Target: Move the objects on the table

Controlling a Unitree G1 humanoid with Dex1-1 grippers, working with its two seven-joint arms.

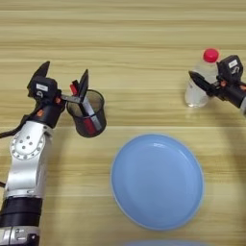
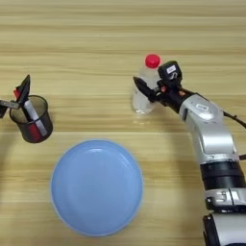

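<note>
A dark translucent pen cup (image 1: 90, 117) stands at the left with a white marker (image 1: 91, 115) and a red-capped marker (image 1: 73, 88) in it. My left gripper (image 1: 64, 77) is open just left of the cup, with one finger at the cup's far-left rim and the other further left. The cup is not between them. A clear bottle with a red cap (image 2: 144, 91) stands upright at the right. My right gripper (image 2: 144, 89) holds the bottle. A round light-blue plate (image 1: 157, 180) lies in front, between the arms.
The wood-grain table (image 1: 125, 38) stretches bare behind the things. A pale blue rim (image 1: 158, 243) shows at the bottom edge of the left eye view. My left forearm (image 1: 26, 168) runs along the left side and my right forearm (image 2: 216, 153) along the right.
</note>
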